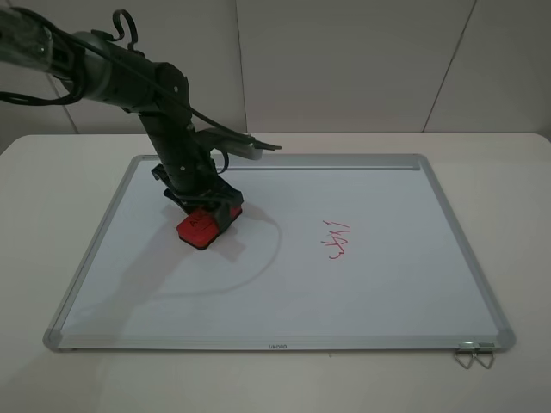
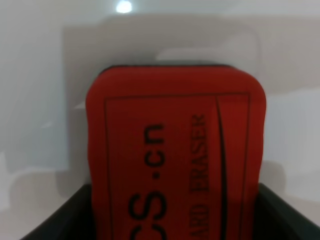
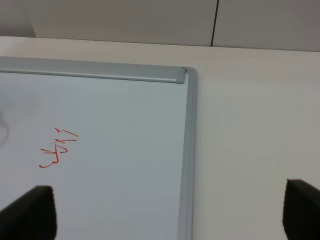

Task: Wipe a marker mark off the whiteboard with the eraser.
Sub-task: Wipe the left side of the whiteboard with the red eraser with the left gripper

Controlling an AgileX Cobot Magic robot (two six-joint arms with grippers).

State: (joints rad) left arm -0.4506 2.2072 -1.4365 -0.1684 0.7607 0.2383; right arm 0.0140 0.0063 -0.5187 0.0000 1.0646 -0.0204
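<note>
The whiteboard [image 1: 387,284] lies flat on the table, silver-framed. My left gripper [image 1: 207,213] is shut on the red eraser [image 1: 202,228], which rests on the board's far left part. In the left wrist view the eraser [image 2: 175,150] fills the frame, with dark lettering, between the dark fingers [image 2: 65,220]. The wider crossed-stroke marker mark does not show in any view. Only a taller looping red squiggle [image 1: 336,241] with short dashes shows, right of the eraser and apart from it. My right gripper [image 3: 167,210] hangs open off the board's near side, outside the high view.
A silver tray strip [image 1: 344,161] runs along the board's far edge. Wire clips [image 1: 475,353] sit at the near right corner. The cream table [image 1: 516,215] surrounds the board, with a wall behind. The squiggle [image 3: 57,150] also shows in the right wrist view.
</note>
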